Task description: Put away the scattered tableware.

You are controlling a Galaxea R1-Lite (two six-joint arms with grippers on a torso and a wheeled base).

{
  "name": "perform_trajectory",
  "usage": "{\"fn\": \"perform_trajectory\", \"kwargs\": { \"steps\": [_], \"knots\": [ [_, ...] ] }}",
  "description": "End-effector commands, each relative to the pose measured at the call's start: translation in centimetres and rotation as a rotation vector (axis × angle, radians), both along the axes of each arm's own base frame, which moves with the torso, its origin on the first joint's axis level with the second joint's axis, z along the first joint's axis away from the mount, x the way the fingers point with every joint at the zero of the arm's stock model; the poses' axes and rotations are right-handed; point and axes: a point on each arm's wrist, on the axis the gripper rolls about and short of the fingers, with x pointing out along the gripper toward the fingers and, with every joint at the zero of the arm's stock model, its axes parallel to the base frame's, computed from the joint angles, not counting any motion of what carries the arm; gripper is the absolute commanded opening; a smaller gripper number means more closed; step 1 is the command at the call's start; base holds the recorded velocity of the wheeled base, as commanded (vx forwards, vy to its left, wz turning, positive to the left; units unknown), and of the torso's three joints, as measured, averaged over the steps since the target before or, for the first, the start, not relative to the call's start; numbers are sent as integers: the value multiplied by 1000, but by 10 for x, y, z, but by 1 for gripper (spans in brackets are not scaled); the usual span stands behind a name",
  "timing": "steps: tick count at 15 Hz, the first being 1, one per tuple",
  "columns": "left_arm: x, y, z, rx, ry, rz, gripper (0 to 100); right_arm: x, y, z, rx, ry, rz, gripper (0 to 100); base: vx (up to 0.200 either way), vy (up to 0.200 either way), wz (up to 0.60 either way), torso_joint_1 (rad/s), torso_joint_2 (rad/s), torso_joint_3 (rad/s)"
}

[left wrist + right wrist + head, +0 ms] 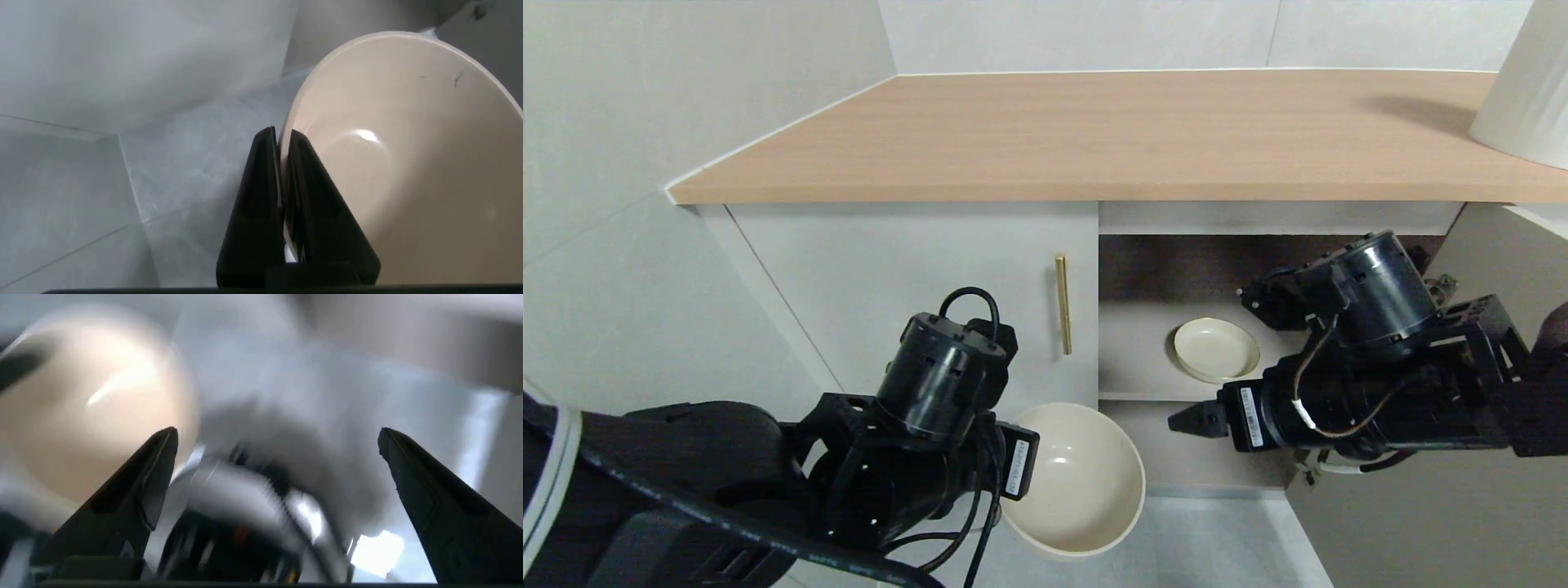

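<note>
Cream glossy bowl [1086, 482], deep, rim pinched by left gripper [283, 135]; right gripper [276, 434] spread wide.

Cream dish [1216, 349] on cabinet shelf [1134, 369]

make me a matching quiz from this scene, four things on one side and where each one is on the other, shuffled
Things:
1. large bowl
2. small dish
3. gold handle
4. white cylinder

Places:
A. on the countertop
B. on the closed cabinet door
C. clamped in the left gripper
D. on the shelf inside the open cabinet

Pairs: 1-C, 2-D, 3-B, 4-A
</note>
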Motion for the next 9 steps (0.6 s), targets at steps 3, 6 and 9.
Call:
{"fn": "perform_trajectory", "kwargs": {
  "steps": [3, 6, 9],
  "knots": [
    [-9, -10, -6, 26, 0, -24, 0, -10, 14, -8, -18, 43, 71, 100, 0, 0, 0, 0, 0, 0],
    [-18, -16, -5, 51, -27, -22, 0, -1, 34, -37, -73, 112, 87, 100, 0, 0, 0, 0, 0, 0],
    [-20, -18, -4, 21, -58, -29, 0, 2, 37, -42, -73, 118, 84, 100, 0, 0, 0, 0, 0, 0]
  ]
}}
